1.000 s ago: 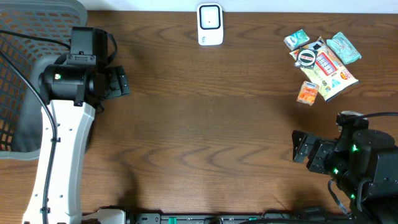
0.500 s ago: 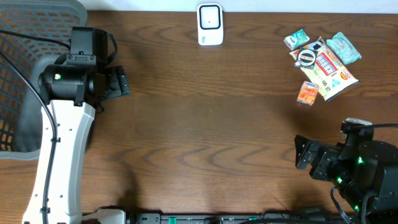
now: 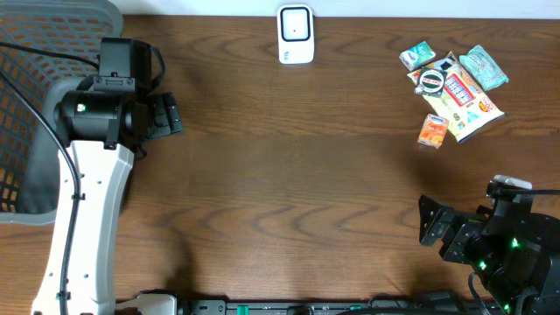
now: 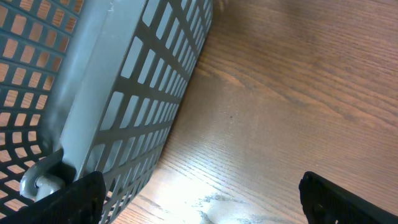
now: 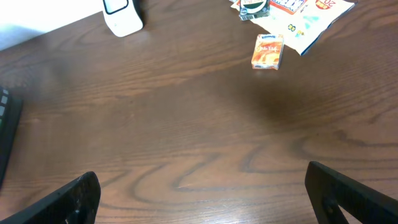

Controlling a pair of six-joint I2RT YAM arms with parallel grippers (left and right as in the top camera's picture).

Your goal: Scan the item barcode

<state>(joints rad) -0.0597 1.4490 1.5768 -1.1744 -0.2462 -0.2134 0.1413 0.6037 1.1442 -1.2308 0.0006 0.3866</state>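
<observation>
The right gripper [image 3: 426,229], fingers spread and holding nothing, hangs over the near right of the dark wood-grain table [image 3: 289,175]. Farther back the left gripper [image 3: 172,116], also spread and empty, sits beside the grey mesh basket [image 3: 26,96]. At the far edge stand the white barcode scanner [image 3: 296,35] and, well to its right, the pile of snack packets [image 3: 455,87] with an orange packet [image 3: 433,130] nearest.

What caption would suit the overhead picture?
Two open grippers, left and right, wait apart from the snack pile and scanner.

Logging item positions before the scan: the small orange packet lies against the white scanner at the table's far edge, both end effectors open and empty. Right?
Not quite. The overhead view shows the orange packet beside the pile of snack packets on the right, far from the white scanner. Both end effectors are open and empty.
</observation>
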